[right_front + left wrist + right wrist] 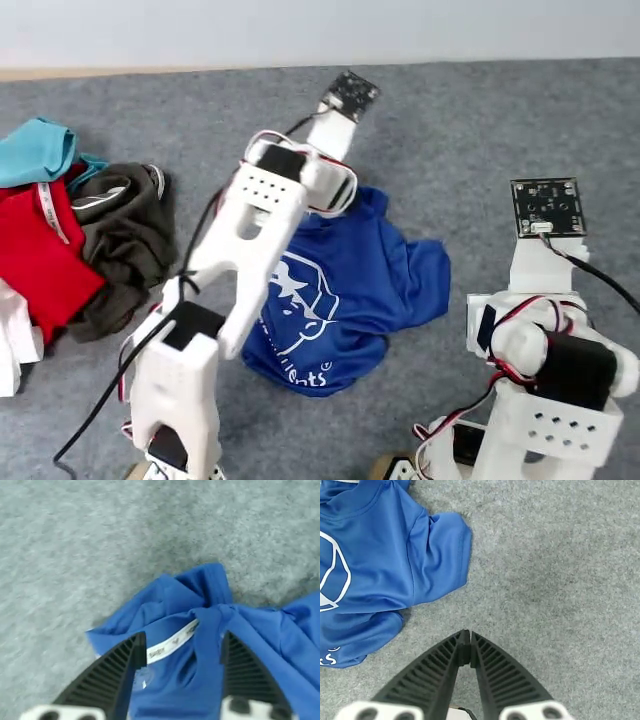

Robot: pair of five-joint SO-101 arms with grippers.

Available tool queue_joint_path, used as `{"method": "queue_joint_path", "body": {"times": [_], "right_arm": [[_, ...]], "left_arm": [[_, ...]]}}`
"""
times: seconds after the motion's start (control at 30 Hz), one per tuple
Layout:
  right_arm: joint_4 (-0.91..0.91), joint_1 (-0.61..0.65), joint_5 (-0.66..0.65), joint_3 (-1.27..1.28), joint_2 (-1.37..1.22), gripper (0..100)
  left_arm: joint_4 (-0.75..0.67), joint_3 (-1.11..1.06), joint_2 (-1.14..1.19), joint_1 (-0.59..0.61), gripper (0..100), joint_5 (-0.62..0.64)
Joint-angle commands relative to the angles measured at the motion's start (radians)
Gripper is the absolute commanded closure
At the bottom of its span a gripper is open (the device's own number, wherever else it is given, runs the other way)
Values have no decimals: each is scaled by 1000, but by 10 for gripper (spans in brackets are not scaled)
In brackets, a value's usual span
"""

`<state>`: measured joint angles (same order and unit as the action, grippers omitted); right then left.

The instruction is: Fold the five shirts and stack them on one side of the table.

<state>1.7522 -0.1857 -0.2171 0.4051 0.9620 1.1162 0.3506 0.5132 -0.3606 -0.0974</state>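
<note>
**Left gripper (pixel 184 637) open astride the collar of the crumpled blue jersey T-shirt with white print (pixel 400 270); step in hand is probably spreading the first shirt.**
The shirt lies bunched at the centre of the high view on the grey felt table (pixel 500 120), one sleeve out to the right. The right gripper (pixel 467 635), at lower right, is closed on nothing above bare felt. The next move likely calls for pinching the collar and drawing it flat. The unfolded heap of red, olive, teal and white shirts (pixel 60 250) sits at the left edge.
</note>
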Motion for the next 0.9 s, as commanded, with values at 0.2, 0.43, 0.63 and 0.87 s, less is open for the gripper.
{"method": "queue_joint_path", "body": {"times": [0.2, 0.43, 0.63, 0.87], "right_arm": [[38, -10, -9, -5, -1, 987], [38, -10, -9, -5, -1, 988], [38, -8, -9, -5, -1, 989], [38, -4, -9, -5, -1, 989]], "left_arm": [[-129, 5, 123, -40, 759, 5], [-166, 58, 178, -35, 848, 3], [-77, 131, 140, -38, 994, -71], [253, 303, -5, -25, 996, -69]]}}
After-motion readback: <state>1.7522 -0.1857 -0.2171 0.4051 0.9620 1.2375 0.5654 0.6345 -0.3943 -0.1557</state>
